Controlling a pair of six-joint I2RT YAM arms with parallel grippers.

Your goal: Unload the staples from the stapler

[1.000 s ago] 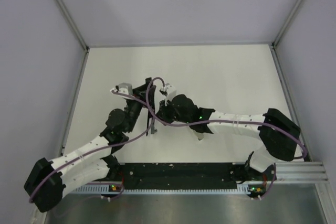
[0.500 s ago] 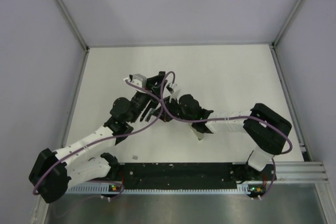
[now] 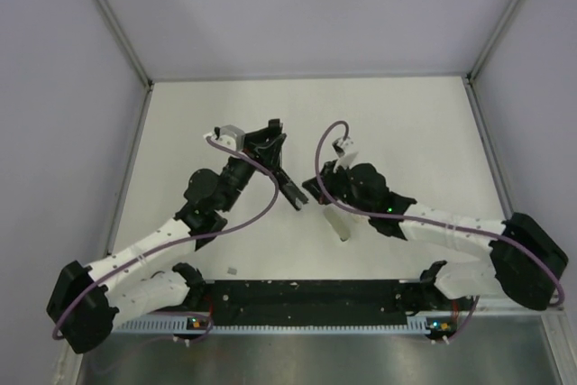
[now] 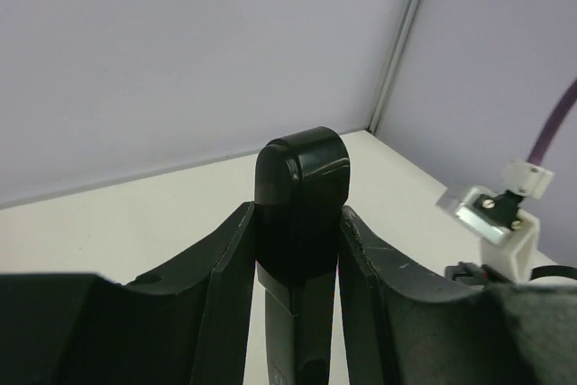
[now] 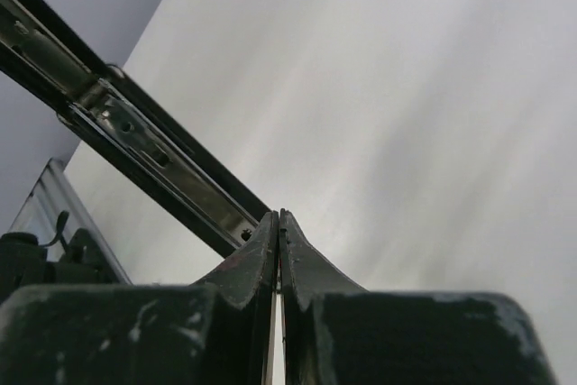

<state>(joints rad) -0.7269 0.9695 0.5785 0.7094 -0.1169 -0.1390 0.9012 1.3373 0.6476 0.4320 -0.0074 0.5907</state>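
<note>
The left claw (image 4: pixel 297 215) was clamped on the stapler (image 4: pixel 302 182), with one black finger (image 4: pixel 225 268) pressed to each side of it. The stapler's round black end stuck out past the fingertips, and the rest of it ran back down between them. It was held up off the white table (image 3: pixel 406 123), near the middle. The right claw (image 5: pixel 278 215) had its two fingers pushed flat together. A thin pale line showed in the crack between them, but it was too small to tell if anything was caught there. Just beside those fingertips was the end of the stapler's long black bar, with a shiny silver track (image 5: pixel 153 155) inside it. From above, the two claws were close to each other, and the bar slanted down from the left one to the tip of the right one. A small grey bit (image 3: pixel 233 270) lay on the table near the front edge, by the left arm's base. Pale purple walls (image 3: pixel 315 6) stood around the table.
</note>
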